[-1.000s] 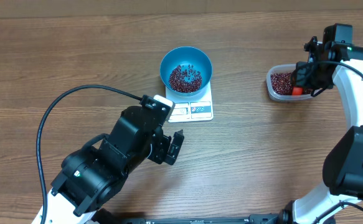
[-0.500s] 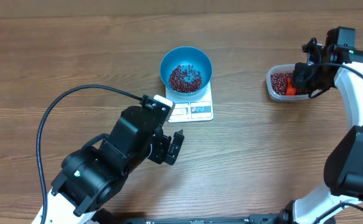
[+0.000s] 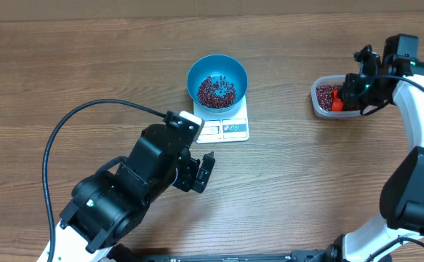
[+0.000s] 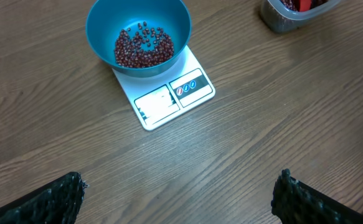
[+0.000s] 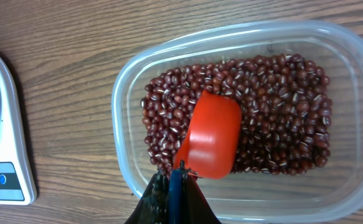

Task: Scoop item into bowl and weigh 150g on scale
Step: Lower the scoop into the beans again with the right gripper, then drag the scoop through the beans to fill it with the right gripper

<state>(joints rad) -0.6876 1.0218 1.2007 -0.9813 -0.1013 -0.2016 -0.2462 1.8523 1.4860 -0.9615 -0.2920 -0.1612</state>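
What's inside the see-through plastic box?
The clear plastic container holds small dark red-brown beans and an orange-red plastic scoop among them. The scoop hides whatever is beneath it.

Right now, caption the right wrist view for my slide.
Right tool grips the orange-red scoop among red-brown beans inside the clear container, scale at left.

At upper centre the bowl (image 3: 230, 67) of beans (image 3: 215, 91) sits on the scale (image 3: 226, 129); at upper right the scoop (image 3: 338, 105) is in the container (image 3: 315, 100).
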